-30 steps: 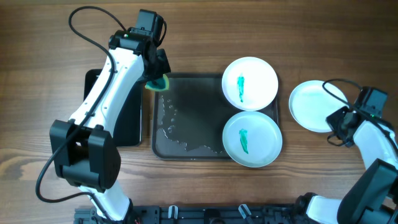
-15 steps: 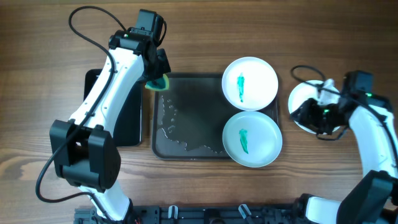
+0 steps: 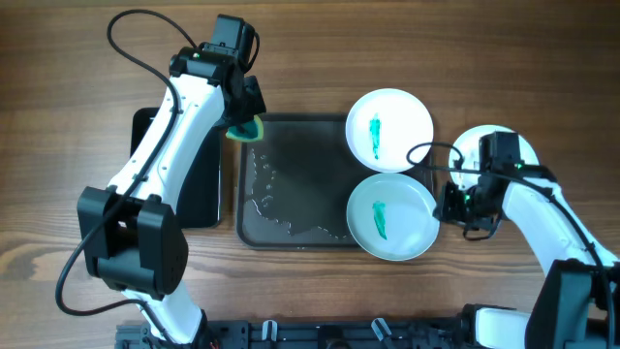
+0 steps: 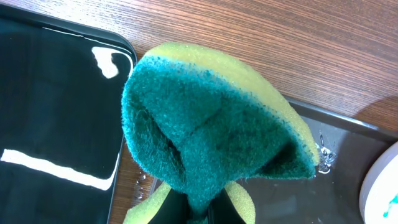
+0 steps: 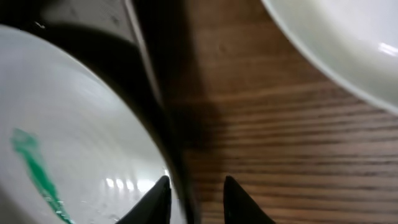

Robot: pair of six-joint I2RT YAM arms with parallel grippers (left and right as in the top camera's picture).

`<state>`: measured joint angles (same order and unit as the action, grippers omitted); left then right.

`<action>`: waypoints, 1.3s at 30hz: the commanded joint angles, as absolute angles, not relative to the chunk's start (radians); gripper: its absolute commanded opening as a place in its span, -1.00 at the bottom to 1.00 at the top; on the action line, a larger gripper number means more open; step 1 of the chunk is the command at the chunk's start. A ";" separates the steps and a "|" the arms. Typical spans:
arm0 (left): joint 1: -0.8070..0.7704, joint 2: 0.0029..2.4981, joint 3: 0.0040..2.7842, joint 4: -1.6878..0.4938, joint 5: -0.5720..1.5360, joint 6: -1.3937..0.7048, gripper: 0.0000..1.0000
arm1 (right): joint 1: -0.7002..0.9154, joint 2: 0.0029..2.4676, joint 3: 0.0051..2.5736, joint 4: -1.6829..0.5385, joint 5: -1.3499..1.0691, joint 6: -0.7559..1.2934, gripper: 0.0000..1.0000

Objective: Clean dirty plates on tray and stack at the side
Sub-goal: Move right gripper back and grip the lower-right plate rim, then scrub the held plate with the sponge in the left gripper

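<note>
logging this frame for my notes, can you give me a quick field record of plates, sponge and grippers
dirty plates: far plate and near plate, both on tray, green smears
clean plate: on table, right of tray
sponge: squeezed in left gripper, at tray's far left corner
right gripper: open, astride near plate's right rim

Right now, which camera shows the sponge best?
Left wrist: the sponge fills the frame, green scrub side up close, pinched in the left gripper. Overhead shows only a small bit of it at the tray's corner. Right wrist shows none of it.
</note>
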<state>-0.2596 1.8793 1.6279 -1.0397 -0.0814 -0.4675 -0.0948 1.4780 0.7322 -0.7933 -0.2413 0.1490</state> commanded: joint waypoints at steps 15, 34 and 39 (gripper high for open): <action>-0.253 1.868 1.638 -1.036 -0.088 -0.449 -0.92 | -0.040 1.478 0.873 -0.950 -0.318 0.189 -0.91; -0.253 1.868 1.638 -1.036 -0.088 -0.449 -0.92 | 0.479 1.818 1.031 -0.482 -0.265 0.728 -0.59; -0.253 1.868 1.638 -1.027 -0.088 -0.449 -0.92 | 0.477 1.855 1.031 -0.413 -0.256 0.706 -0.52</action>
<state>-0.2596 1.8793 1.6279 -1.0382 -0.0814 -0.4648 0.4763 1.8141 1.0077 -0.4404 -0.2543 0.7204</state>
